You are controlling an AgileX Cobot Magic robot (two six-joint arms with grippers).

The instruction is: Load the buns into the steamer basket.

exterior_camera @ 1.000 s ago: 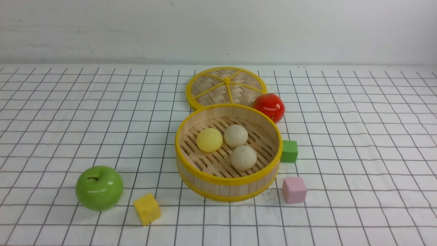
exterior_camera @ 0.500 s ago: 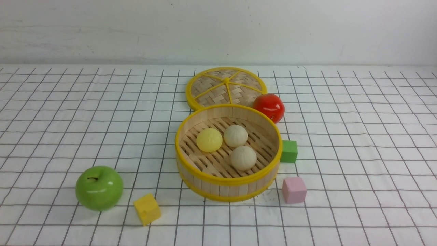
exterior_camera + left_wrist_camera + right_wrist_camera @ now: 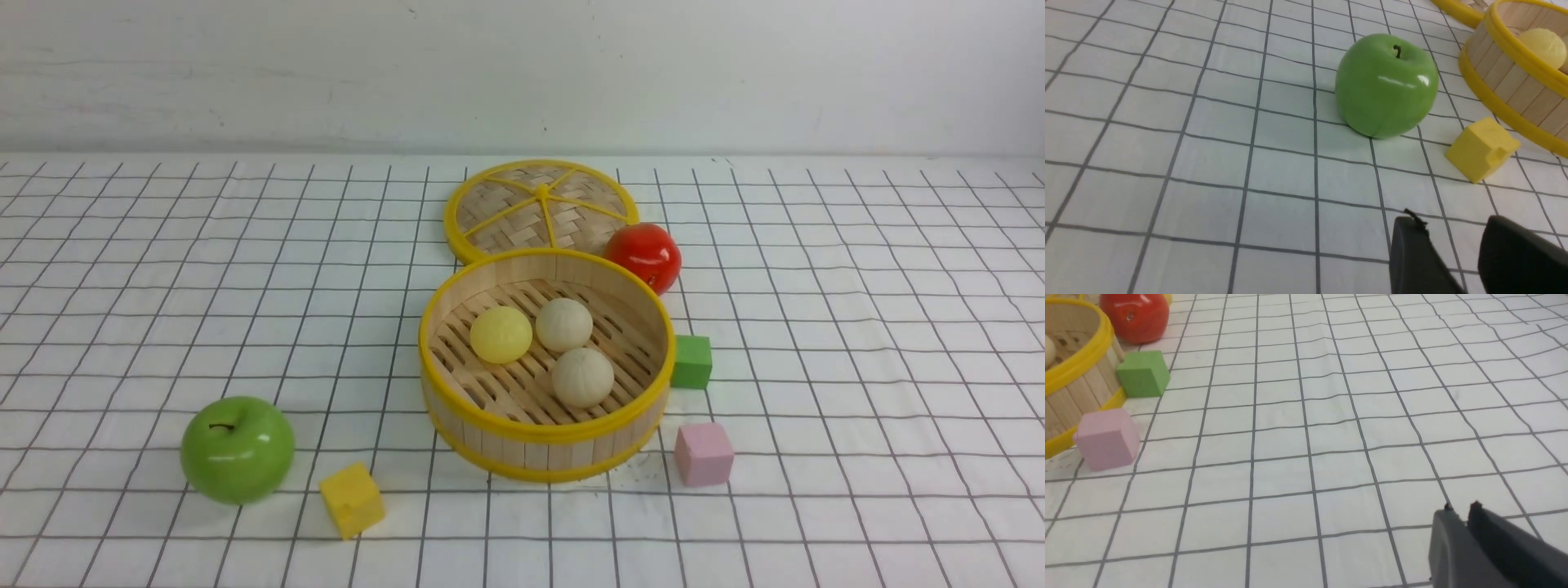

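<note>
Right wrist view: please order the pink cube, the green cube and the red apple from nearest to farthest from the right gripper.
From the right gripper:
1. pink cube, nearest, beside the steamer basket wall.
2. green cube, farther along the same wall.
3. red apple, farthest, beyond the green cube.

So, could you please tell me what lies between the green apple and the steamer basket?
The yellow cube lies between the green apple and the steamer basket, touching neither; the front and left wrist views both show this.
</note>
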